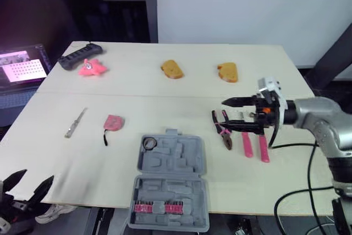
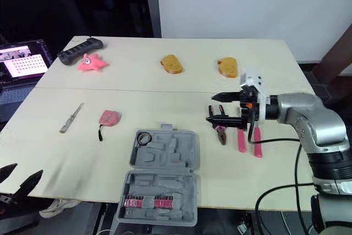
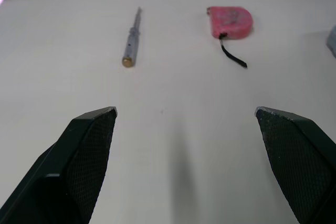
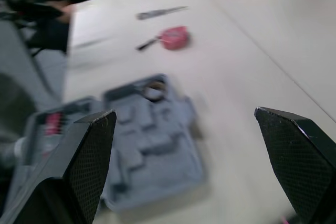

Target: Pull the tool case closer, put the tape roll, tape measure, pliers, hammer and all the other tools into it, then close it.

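Tool case (image 1: 181, 160) lies open at the near middle of the table (image 1: 165, 92), grey, with a row of pink bits (image 1: 158, 208) in its nearer half. A black tape roll (image 1: 149, 143) sits in its far left corner. Left of the case lie the pink tape measure (image 1: 114, 122) and, further left, a metal screwdriver (image 1: 75, 123). Right of the case lie the pink-handled pliers (image 1: 223, 130), with two more pink-handled tools (image 1: 256, 146) just beside them. The right gripper (image 1: 231, 113) hovers over the pliers, jaws spread wide and empty. The left gripper (image 1: 34, 179) hangs at the near left table edge, jaws likewise wide apart, gripping nothing.
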Motion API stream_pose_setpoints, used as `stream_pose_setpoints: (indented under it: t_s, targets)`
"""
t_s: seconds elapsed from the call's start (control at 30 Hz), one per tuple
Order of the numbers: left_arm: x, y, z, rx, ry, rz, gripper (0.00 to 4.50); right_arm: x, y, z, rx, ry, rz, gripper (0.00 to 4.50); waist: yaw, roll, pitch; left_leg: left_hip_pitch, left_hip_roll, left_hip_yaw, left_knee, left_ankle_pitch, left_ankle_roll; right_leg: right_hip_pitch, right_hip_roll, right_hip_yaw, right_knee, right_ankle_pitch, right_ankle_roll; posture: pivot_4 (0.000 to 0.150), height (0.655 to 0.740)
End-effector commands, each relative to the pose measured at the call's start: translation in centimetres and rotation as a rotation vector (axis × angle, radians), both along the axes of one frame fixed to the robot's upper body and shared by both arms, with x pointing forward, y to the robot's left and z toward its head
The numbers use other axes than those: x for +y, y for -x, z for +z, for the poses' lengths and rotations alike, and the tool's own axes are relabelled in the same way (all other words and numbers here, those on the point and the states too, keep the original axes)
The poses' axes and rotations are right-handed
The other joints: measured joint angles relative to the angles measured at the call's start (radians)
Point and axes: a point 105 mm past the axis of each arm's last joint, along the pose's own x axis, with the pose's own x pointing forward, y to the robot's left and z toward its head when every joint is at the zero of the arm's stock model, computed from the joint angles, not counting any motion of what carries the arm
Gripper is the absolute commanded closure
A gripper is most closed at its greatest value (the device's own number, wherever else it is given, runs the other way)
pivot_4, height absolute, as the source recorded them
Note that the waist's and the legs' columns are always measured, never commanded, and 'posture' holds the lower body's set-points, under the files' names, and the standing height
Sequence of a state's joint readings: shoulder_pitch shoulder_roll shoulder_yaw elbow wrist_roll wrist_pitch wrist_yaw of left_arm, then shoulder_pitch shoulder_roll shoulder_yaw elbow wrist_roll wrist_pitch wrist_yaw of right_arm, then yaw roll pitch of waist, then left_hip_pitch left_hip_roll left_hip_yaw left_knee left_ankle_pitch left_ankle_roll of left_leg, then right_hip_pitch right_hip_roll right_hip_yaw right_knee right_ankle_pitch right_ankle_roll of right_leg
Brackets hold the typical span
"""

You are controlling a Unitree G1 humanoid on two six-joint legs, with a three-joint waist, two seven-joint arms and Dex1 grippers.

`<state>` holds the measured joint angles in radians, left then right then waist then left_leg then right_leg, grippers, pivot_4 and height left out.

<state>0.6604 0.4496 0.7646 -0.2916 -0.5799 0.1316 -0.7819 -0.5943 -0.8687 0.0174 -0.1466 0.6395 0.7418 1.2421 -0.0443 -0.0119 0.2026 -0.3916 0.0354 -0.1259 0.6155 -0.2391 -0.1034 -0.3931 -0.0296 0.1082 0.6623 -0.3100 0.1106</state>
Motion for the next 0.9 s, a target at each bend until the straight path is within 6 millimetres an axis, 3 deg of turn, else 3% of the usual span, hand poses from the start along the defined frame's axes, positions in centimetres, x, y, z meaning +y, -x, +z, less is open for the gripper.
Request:
stream_pose_setpoints:
  t_s: [0.03, 0.23, 0.53, 0.9]
  targets:
    - [-1.3, -0.2, 1.3, -0.056, -0.016, 0.017, 0.06, 1.5, 1.1, 1.7, -0.016, 0.021, 0.096, 0.00, 0.004, -0.001, 0.000, 0.000, 0.000, 0.000, 0.000, 0.000, 0.000, 0.000, 0.000, 0.000, 0.000, 0.000, 0.000, 0.150, 0.7400]
    - [-4.0, -1.5, 0.4, -0.091, 0.045, 0.045, 0.06, 2.8, 1.2, 3.4, -0.059, 0.056, 0.141, 0.00, -0.001, -0.001, 0.000, 0.000, 0.000, 0.001, 0.000, 0.000, 0.000, 0.000, 0.000, 0.000, 0.000, 0.000, 0.000, 0.150, 0.7400]
    - [-3.9, -9.2, -2.0, -0.025, 0.058, 0.095, 0.06, 2.6, 1.7, 2.8, -0.056, 0.122, 0.104, 0.00, 0.000, -0.001, -0.001, 0.000, 0.000, 0.000, 0.001, 0.000, 0.000, -0.001, 0.001, 0.000, 0.001, 0.002, 0.003, 0.150, 0.7400]
    - [-4.9, -14.8, -4.4, 0.070, 0.039, 0.021, 0.06, 0.6, 2.2, 2.4, -0.060, 0.202, 0.012, 0.00, 0.001, -0.001, -0.001, 0.000, 0.000, 0.000, 0.000, 0.000, 0.000, -0.002, 0.001, -0.001, 0.002, 0.003, 0.004, 0.150, 0.7400]
